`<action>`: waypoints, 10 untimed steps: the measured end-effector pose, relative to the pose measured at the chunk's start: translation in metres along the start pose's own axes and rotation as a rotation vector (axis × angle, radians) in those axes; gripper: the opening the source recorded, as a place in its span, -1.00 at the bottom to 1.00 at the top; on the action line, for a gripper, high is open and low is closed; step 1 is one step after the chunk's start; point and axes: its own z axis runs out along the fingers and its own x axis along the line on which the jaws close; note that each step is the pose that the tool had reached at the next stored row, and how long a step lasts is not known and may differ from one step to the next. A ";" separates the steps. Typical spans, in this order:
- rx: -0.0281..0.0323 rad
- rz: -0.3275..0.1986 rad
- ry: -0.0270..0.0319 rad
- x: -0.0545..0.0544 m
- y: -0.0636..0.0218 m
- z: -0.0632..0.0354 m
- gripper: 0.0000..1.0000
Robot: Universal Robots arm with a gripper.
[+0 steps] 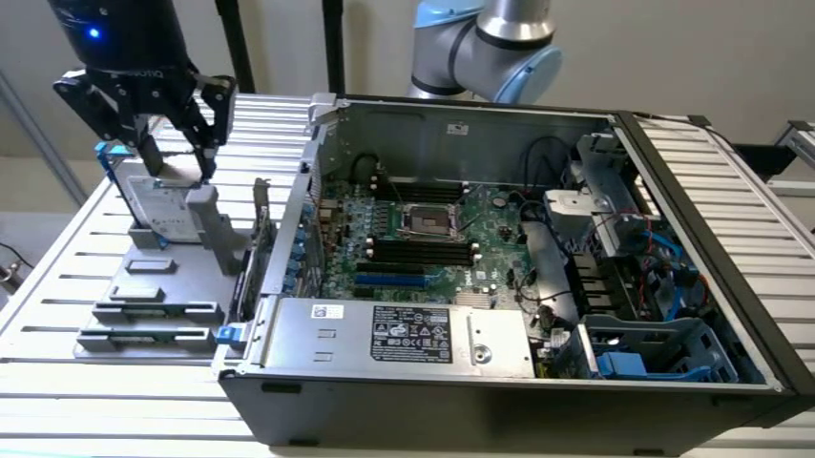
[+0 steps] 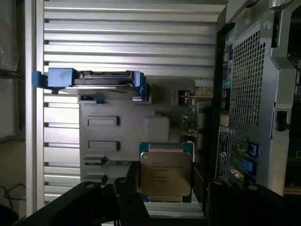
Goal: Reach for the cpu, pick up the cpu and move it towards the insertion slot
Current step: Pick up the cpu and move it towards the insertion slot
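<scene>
the claw (image 1: 179, 172) hangs at the exterior view's left, outside the open computer case (image 1: 510, 405), over a grey fixture (image 1: 153, 286) that lies on the slatted worktop (image 1: 52, 286). its two dark fingers (image 1: 204, 143) stand well apart, but the claw is not wide open. the cpu is lifted in it.

in the wrist view the cpu (image 2: 165, 172) lies face up between the claw's (image 2: 167, 200) fingers (image 2: 127, 193), one finger on each side of it. its silver top carries small printed text, and a blue-green edge shows around its rim. both fingers touch the chip. the cpu is held up over the grey fixture (image 2: 117, 132), close to the side wall of the case.

a hard drive (image 1: 156, 205) with a white label stands upright on the same fixture, just beside the claw. in the wrist view it is seen edge-on (image 2: 101, 77), with blue brackets at both ends.

the insertion slot (image 1: 427, 221) sits on the green motherboard (image 1: 497, 215) inside the case, a square silver frame with a dark centre, between rows of long black memory slots (image 1: 414, 253). it is well apart from the cpu and the claw. the arm's (image 1: 491, 48) pale blue joints rise behind the case.
</scene>
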 end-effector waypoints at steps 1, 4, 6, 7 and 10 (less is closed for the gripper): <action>-0.0014 0.000 0.0001 -0.005 -0.0001 -0.0014 0.08; -0.0050 0.000 0.0002 -0.018 -0.0003 -0.0055 0.08; -0.0083 0.000 0.0002 -0.027 -0.0005 -0.0078 0.08; -0.0101 0.000 0.0002 -0.032 -0.0005 -0.0089 0.08; -0.0150 0.000 0.0001 -0.045 -0.0008 -0.0118 0.08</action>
